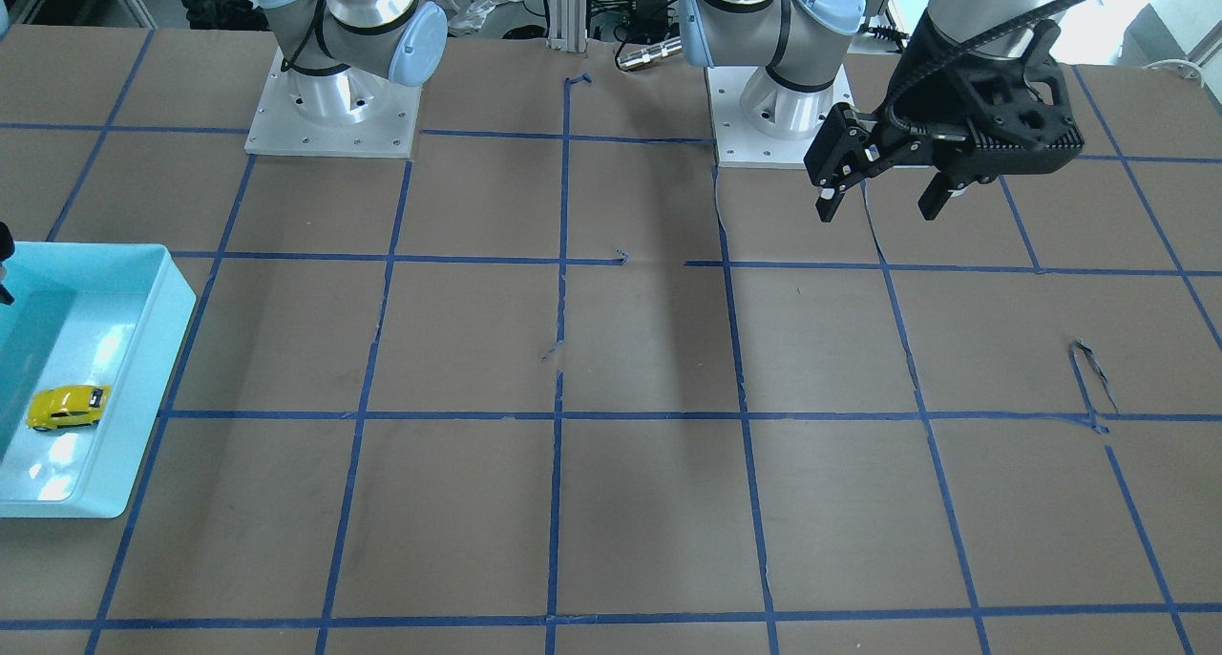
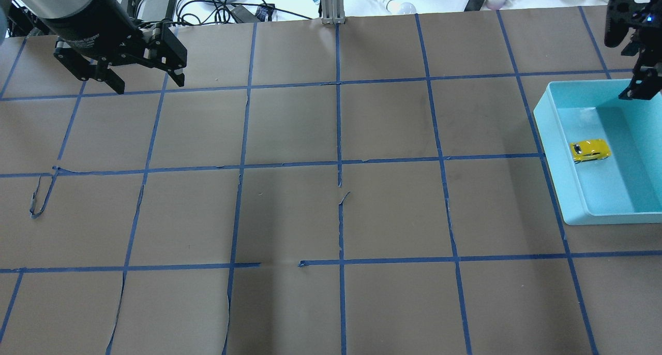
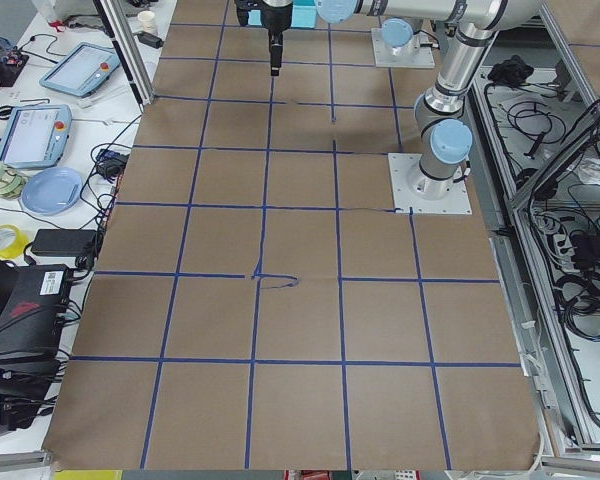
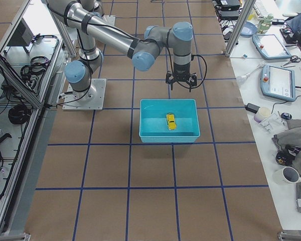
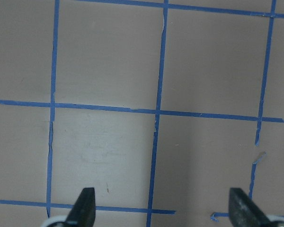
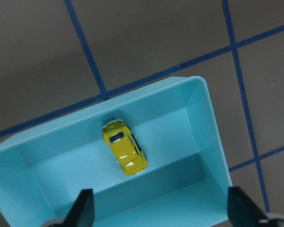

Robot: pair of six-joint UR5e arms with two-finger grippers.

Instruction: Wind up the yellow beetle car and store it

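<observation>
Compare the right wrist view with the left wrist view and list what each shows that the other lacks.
Only the right wrist view: the yellow beetle car resting inside the turquoise bin, below the open right claw. Only the left wrist view: the open left claw above the table, with neither car nor bin in frame. Both: brown table surface crossed by blue tape lines, and a claw spread open at the bottom edge.
</observation>
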